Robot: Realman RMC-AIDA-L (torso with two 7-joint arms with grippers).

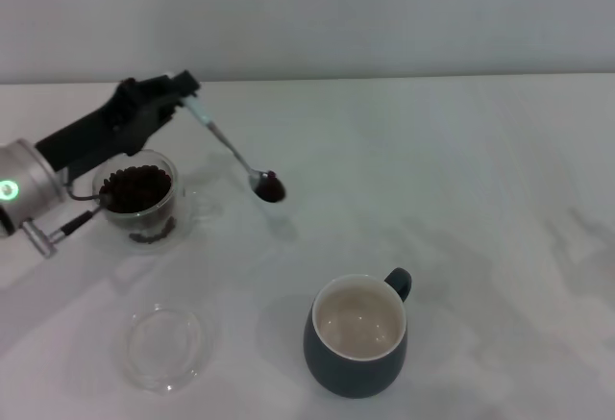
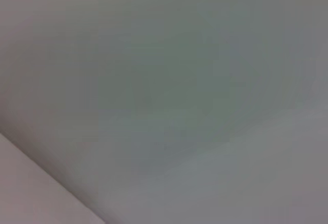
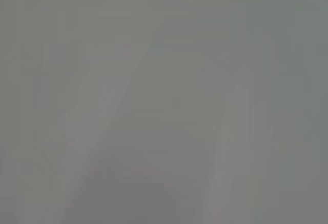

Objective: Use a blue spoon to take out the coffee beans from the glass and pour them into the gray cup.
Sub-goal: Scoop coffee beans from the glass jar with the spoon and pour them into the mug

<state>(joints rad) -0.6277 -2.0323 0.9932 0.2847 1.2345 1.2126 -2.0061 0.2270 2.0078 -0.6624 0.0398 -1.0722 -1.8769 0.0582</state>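
Note:
In the head view my left gripper [image 1: 181, 91] is shut on the pale handle of the blue spoon [image 1: 235, 159], at the upper left above the table. The spoon slants down to the right, and its metal bowl carries a small heap of dark coffee beans [image 1: 271, 187] in the air, to the right of the glass. The clear glass [image 1: 140, 199] stands below my left arm and holds many coffee beans [image 1: 136, 187]. The gray cup [image 1: 357, 338] stands at the front centre, its cream inside bare, handle to the back right. My right gripper is out of view.
A flat clear glass dish [image 1: 164, 347] lies at the front left, in front of the glass. The white table [image 1: 480, 180] stretches to the right. Both wrist views show only plain grey.

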